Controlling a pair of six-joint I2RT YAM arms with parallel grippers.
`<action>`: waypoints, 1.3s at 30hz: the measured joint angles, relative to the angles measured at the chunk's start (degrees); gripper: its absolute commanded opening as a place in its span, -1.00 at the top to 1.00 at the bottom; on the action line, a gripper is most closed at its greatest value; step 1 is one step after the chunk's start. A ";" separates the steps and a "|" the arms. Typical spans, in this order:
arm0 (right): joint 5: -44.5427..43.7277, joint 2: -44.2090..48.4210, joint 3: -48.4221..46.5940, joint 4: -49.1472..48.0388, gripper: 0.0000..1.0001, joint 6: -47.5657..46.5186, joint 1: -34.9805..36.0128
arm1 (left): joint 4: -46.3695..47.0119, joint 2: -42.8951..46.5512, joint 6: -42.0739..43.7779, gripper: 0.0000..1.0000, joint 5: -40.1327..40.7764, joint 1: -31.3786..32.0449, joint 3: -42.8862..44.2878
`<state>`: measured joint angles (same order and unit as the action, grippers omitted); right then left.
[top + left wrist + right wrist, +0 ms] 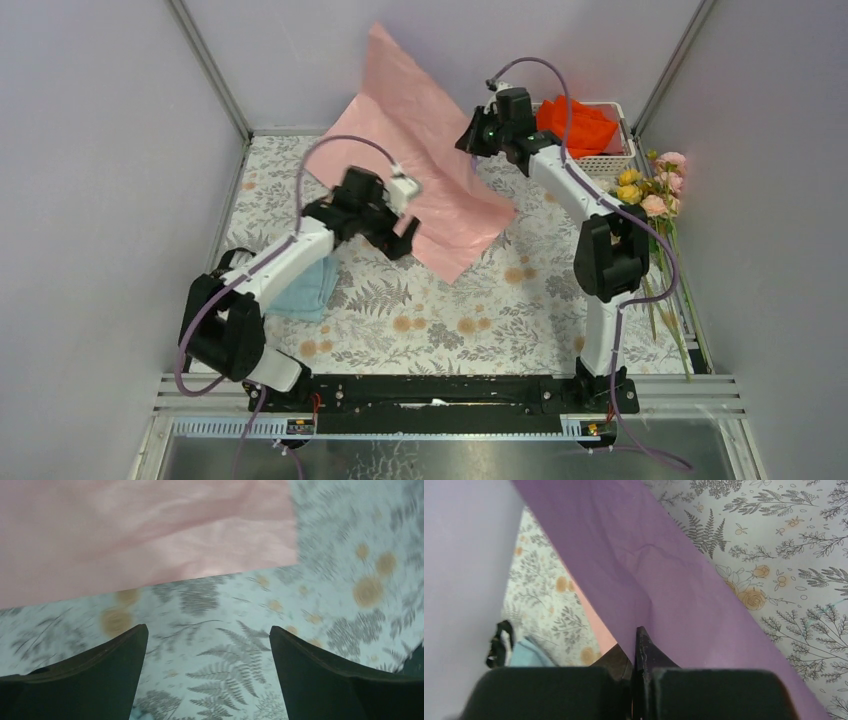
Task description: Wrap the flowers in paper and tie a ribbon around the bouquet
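The paper [430, 160] shows its pale pink face in the top view, and one edge is lifted off the table. My right gripper [473, 143] holds it up at that edge. In the right wrist view the right gripper [636, 636] is shut on the paper's [649, 570] lilac-purple face. My left gripper [402, 238] hangs open beside the sheet's lower left edge. In its wrist view the left gripper [207, 630] has only tablecloth between its fingers, and the paper [140, 530] lies just beyond them. The flowers [652, 190] lie at the table's right edge. I cannot make out the ribbon for sure.
A white basket [608, 162] with an orange cloth [578, 124] stands at the back right. A light blue folded cloth [305, 290] lies under my left arm, with something thin and black [499, 644] beside it. A floral cloth covers the table [480, 320], which is walled on three sides.
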<state>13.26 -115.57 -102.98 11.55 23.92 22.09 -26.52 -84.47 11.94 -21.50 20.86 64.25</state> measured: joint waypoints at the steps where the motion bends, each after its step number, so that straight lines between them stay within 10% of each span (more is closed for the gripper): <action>1: 1.36 0.09 -0.28 0.00 1.00 1.14 -1.05 | -0.92 -0.26 2.21 -0.97 1.14 3.89 -0.59; 6: 6.93 0.13 -0.33 -0.22 1.00 6.51 -5.29 | -3.23 -4.15 10.05 -0.97 4.42 16.63 -1.16; 30: 8.50 5.92 16.65 -4.96 1.00 17.35 -19.89 | 4.83 -11.02 20.26 -0.97 8.20 27.32 -4.13; 39: 6.71 5.92 13.79 -1.90 1.00 15.04 -19.89 | 10.32 -25.77 18.95 -0.97 7.48 31.65 13.00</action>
<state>19.97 -109.65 -89.19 9.65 38.96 2.20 -16.21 -110.24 30.89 -14.02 52.51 77.25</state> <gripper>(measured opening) 0.011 0.986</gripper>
